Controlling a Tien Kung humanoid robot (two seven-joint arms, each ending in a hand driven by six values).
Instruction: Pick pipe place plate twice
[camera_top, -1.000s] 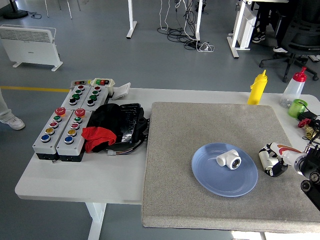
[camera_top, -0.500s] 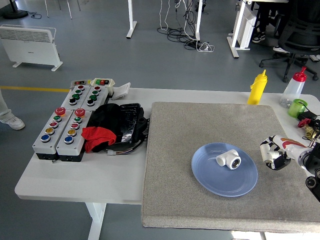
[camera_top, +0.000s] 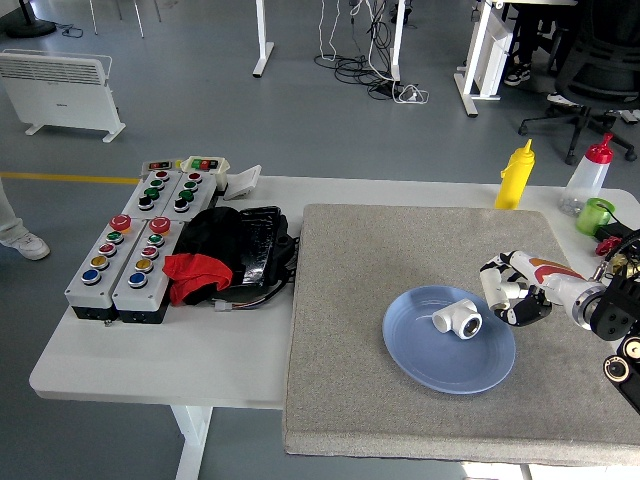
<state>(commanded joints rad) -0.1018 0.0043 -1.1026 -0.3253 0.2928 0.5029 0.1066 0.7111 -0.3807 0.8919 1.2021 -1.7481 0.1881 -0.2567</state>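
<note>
Pipe fitting (camera_top: 458, 318), white, lies inside the blue plate (camera_top: 440, 365) on the grey mat (camera_top: 380, 260), toward the plate's upper right. Right hand (camera_top: 512, 298) reaches in from the right edge, positioned just beside the plate's right rim; fingers holding another white pipe piece, not touching the fitting. Left arm not visible. Yellow bottle (camera_top: 515, 175) stands at the mat's far edge. Button boxes (camera_top: 135, 255) and black-and-red cloth bundle (camera_top: 225, 255) occupy the table's left side.
</note>
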